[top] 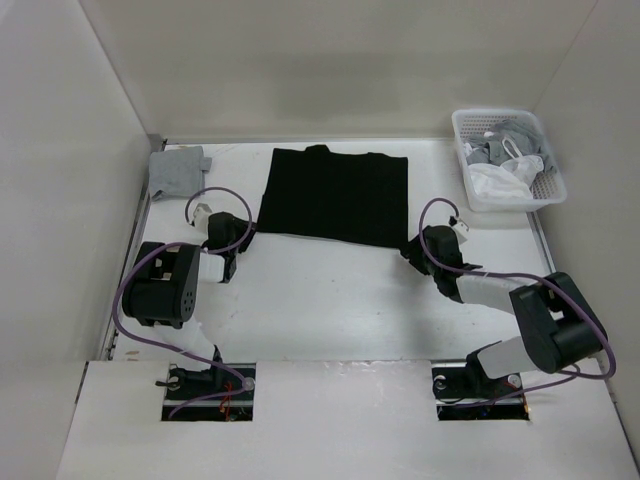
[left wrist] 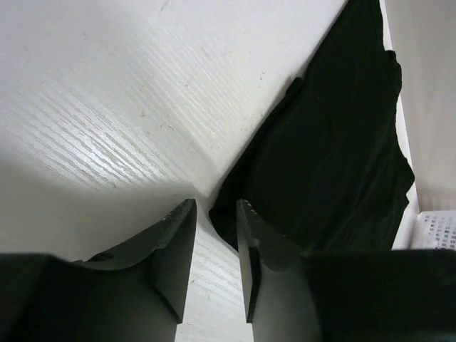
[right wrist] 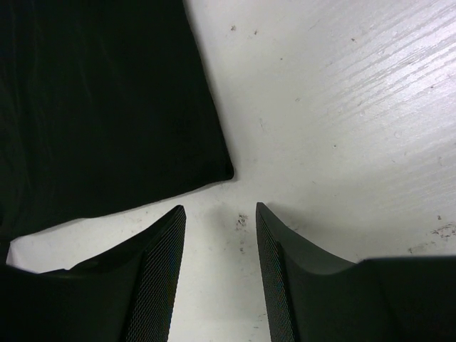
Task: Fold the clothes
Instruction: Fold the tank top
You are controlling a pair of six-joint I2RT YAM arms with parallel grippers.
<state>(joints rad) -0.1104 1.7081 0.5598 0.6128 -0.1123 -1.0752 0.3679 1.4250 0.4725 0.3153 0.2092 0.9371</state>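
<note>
left claw (left wrist: 215, 206), right claw (right wrist: 219, 208) — parted, empty | clothes (top: 335, 195) flat | basket (top: 520, 203), grey cloth (top: 178, 168) — far corners

From above, the left gripper (top: 245, 235) and right gripper (top: 410, 250) are too small to show how their jaws stand. Black on black blurs the line between the right one and the near corner of the clothes (top: 335, 195). Both wrist views cut the clothes off at their edges. The basket (top: 468, 180) holds a tangle too small to count, and the left wrist view shows only 1 corner of it.
</note>
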